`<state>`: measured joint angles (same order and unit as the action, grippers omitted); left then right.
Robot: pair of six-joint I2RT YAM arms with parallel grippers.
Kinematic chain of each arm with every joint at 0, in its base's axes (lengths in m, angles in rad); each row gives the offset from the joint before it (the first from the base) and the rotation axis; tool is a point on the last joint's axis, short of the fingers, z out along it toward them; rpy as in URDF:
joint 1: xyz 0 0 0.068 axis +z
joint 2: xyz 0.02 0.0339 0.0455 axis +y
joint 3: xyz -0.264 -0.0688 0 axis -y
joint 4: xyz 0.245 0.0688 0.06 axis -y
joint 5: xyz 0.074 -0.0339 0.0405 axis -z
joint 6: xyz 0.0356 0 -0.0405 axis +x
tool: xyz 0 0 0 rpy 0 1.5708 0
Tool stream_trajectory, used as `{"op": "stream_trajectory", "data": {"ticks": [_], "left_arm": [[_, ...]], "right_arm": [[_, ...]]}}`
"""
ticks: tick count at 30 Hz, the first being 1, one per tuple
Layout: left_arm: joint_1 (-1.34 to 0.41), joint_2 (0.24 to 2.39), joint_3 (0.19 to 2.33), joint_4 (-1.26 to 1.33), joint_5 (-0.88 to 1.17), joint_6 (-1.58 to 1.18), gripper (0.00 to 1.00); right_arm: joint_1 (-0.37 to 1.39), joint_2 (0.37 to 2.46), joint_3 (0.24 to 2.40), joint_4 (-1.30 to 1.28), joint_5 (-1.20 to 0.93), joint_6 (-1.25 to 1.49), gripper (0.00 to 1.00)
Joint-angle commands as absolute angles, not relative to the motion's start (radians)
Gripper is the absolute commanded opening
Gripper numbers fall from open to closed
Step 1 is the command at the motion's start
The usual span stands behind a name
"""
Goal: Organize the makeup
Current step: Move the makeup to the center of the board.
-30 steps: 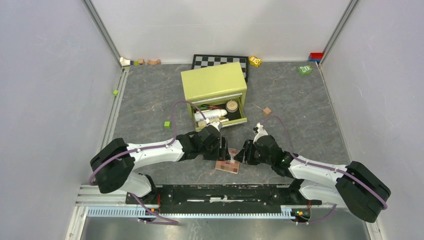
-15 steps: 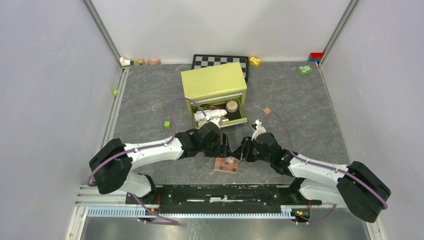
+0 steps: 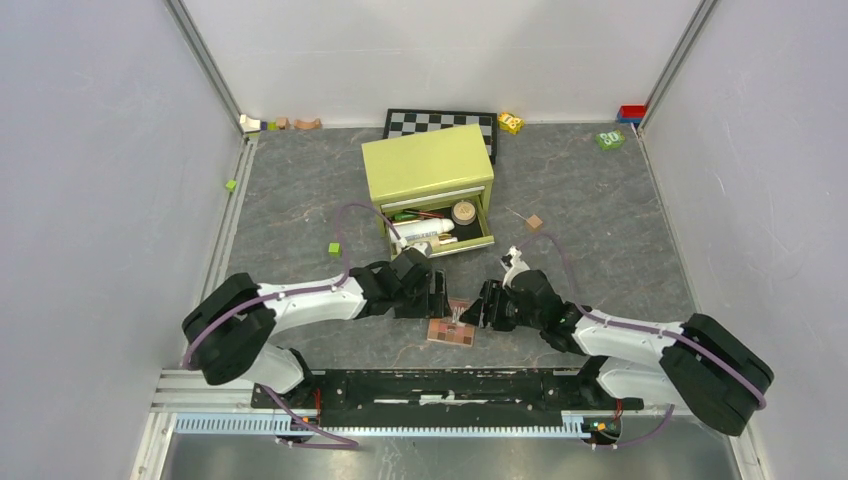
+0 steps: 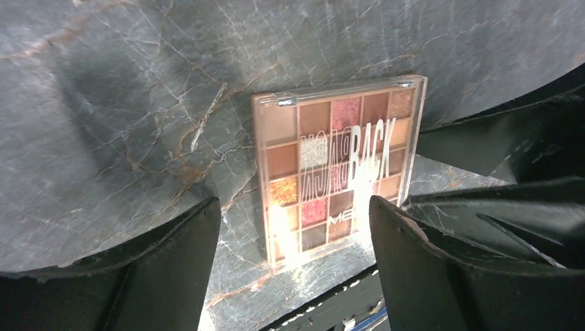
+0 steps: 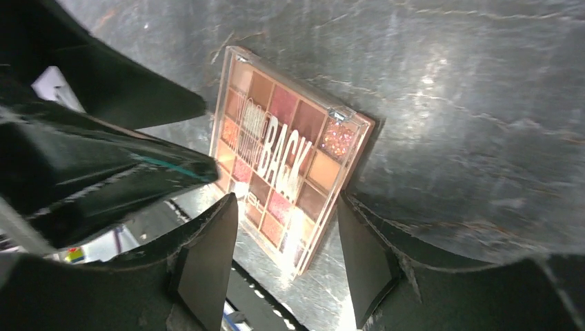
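A square pink-brown eyeshadow palette (image 3: 452,331) lies flat on the grey table near the front edge, lettering up (image 4: 338,158) (image 5: 290,152). My left gripper (image 3: 438,296) hovers just behind its left side, open and empty (image 4: 293,207). From the right, my right gripper (image 3: 483,306) points at the palette, also open with nothing in it (image 5: 286,203). Neither touches the palette. Behind them the green box (image 3: 428,163) has its drawer (image 3: 488,240) pulled out, holding a white bottle (image 3: 420,230), a round compact (image 3: 463,212) and a red pencil (image 3: 428,214).
A chequered board (image 3: 440,122) leans at the back wall. Small green cubes (image 3: 334,248) (image 3: 230,185) and a wooden cube (image 3: 535,222) lie on the table. Small toys (image 3: 510,122) (image 3: 610,139) sit along the back. The black base rail (image 3: 450,385) runs just in front of the palette.
Both grippers have opened wider. They have hardly moved and still sit low, close to the palette. The palette has stayed in place.
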<state>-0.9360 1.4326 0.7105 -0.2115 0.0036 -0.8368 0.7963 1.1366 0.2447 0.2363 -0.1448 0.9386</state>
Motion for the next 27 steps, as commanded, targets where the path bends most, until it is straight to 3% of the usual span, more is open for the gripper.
{"op": "stream_trajectory", "data": {"ticks": [1, 17, 21, 27], "left_arm": [[-0.943, 1.490, 0.700, -0.131, 0.087, -0.799, 0.84], [-0.961, 1.443, 0.584, -0.150, 0.093, -0.826, 0.82], [-0.962, 1.458, 0.591, -0.136, 0.108, -0.819, 0.82], [-0.981, 1.487, 0.619, -0.129, 0.142, -0.809, 0.80]], "right_arm": [[0.800, 1.209, 0.197, 0.326, -0.258, 0.990, 0.62], [0.800, 1.031, 0.205, -0.022, -0.072, 0.973, 0.64], [0.799, 1.005, 0.140, 0.094, -0.133, 1.010, 0.65], [0.799, 1.138, 0.155, 0.251, -0.243, 1.036, 0.66]]}}
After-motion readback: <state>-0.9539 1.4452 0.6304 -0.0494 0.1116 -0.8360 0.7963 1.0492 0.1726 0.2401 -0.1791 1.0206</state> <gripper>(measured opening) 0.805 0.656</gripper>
